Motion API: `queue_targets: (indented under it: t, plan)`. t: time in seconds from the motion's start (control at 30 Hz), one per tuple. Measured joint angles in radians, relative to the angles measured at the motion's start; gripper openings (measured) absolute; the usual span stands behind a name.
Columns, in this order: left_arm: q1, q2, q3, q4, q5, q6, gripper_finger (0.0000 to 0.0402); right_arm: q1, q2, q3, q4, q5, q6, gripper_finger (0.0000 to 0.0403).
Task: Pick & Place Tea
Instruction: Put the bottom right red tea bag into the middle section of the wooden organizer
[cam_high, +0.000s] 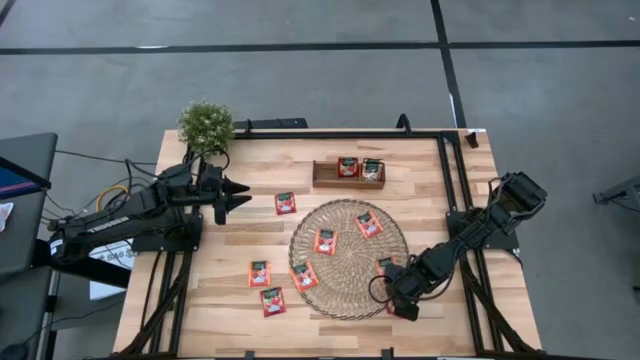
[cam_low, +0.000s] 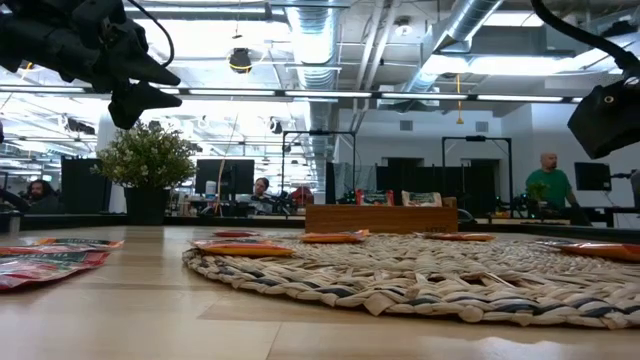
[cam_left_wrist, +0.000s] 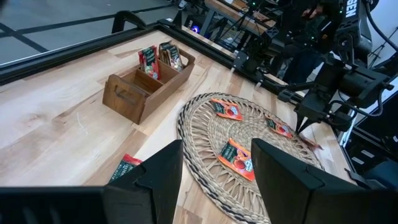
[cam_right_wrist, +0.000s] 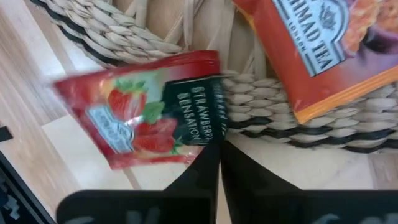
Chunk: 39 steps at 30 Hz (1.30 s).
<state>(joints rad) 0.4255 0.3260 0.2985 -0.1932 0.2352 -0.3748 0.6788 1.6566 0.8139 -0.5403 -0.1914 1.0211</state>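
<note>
Your right end effector (cam_high: 403, 303) hides most of the red tea sachet (cam_right_wrist: 146, 121) beneath it at the woven mat (cam_high: 348, 258) rim; from above the sachet barely shows. A second sachet (cam_right_wrist: 323, 46) lies just beyond its closed fingertips, on the mat. Your left end effector (cam_high: 240, 196) hangs partly open, holding nothing, above the surface (cam_high: 250, 230), the wooden tray (cam_high: 348, 174) ahead of it.

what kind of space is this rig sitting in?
Probably an open-plan lab or office. The low view shows exposed ceiling ducts, rows of monitors on desks, and people seated or standing behind the wooden table.
</note>
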Motion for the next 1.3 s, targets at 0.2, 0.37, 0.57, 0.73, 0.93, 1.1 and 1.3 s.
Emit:
queue_targets:
  t: [0.2, 0.37, 0.57, 0.73, 0.93, 1.1, 1.3]
  plan:
    - [0.000, 0.000, 0.000, 0.000, 0.000, 0.000, 0.0182, 0.002, -0.017, 0.021, -0.046, -0.046, 0.000, 0.0002]
    - [0.000, 0.000, 0.000, 0.000, 0.000, 0.000, 0.0182, 0.007, -0.054, 0.092, -0.138, -0.063, -0.026, 0.0000]
    - [0.000, 0.000, 0.000, 0.002, 0.000, 0.004, 0.0182, 0.008, -0.090, 0.213, -0.295, -0.054, -0.046, 0.0000]
    - [0.000, 0.000, 0.000, 0.012, 0.000, 0.004, 0.0182, -0.010, -0.097, 0.333, -0.455, -0.047, -0.107, 0.0000]
    - [0.000, 0.000, 0.000, 0.015, 0.000, 0.004, 0.0182, -0.082, -0.097, 0.460, -0.639, -0.032, -0.228, 0.0000]
    - [0.000, 0.000, 0.000, 0.015, 0.000, 0.004, 0.0182, -0.191, -0.097, 0.528, -0.763, 0.029, -0.366, 0.0000]
    - [0.000, 0.000, 0.000, 0.015, 0.000, 0.003, 0.0182, -0.374, -0.097, 0.562, -0.833, 0.102, -0.590, 0.0000]
